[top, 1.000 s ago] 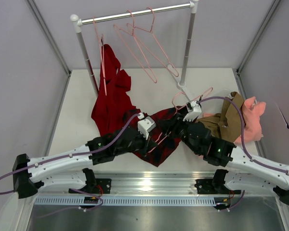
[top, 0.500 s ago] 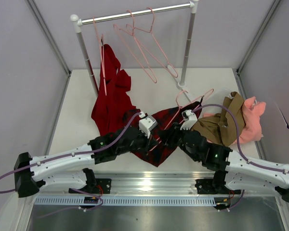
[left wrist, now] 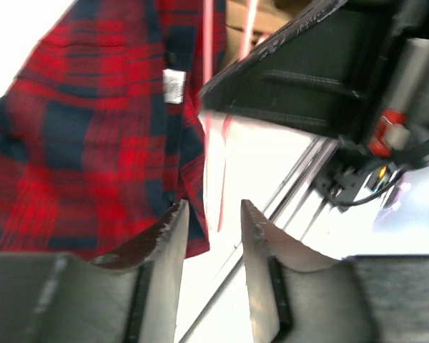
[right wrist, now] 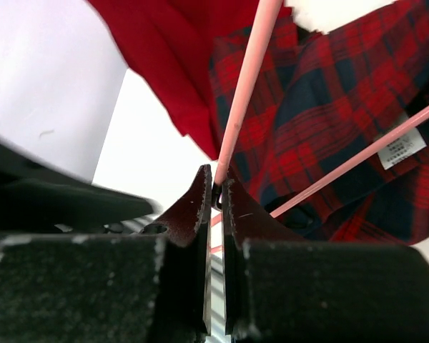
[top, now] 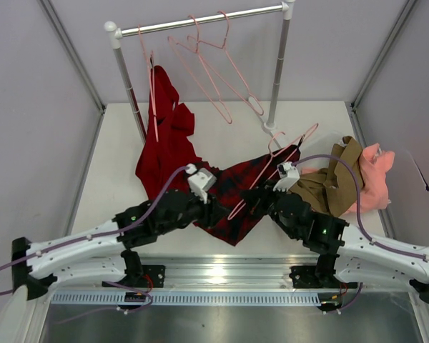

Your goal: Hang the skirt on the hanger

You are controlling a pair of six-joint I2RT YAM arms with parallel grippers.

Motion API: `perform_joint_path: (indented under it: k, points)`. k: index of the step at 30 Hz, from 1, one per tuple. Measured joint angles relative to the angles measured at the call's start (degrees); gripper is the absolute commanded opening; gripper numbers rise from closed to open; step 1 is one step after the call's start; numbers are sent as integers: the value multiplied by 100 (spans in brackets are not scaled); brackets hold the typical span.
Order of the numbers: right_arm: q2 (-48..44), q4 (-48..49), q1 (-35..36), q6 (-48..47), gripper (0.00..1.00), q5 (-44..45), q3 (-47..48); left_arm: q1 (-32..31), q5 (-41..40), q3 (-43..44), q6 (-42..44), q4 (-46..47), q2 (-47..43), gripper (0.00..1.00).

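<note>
The tabletop carries the skirt spread at its middle, toward the near edge, with a plain red garment just to its left. The hanger lies slanted across the plaid, probably so the fabric can be worked onto its frame. The right gripper pinches 1 pink rod, likely to steady it; 1 second ago its jaws stood apart. The left gripper, then clamped tight by the skirt, now has its jaws parted on nothing and has drawn back leftward.
</note>
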Motion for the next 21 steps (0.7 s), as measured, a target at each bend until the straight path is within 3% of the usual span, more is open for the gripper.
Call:
perform_joint_path:
  k: [7, 13, 15, 19, 21]
  points:
    - [17, -2, -286, -4, 0, -31, -162, 2, -494, -739, -769, -424, -1587, 37]
    - [170, 44, -494, -2, 0, -57, -195, 0, -247, -1478, -1421, -280, -1447, 34]
    - [219, 55, -533, -13, 0, -74, -192, -26, -164, -1687, -1633, -146, -1185, 38]
    - [295, 70, -560, -46, 0, -87, -188, -186, -295, -1853, -2026, 46, -769, 60]
    - [302, 72, -560, -52, 0, -94, -188, -295, -525, -1818, -2175, 72, -584, 66]
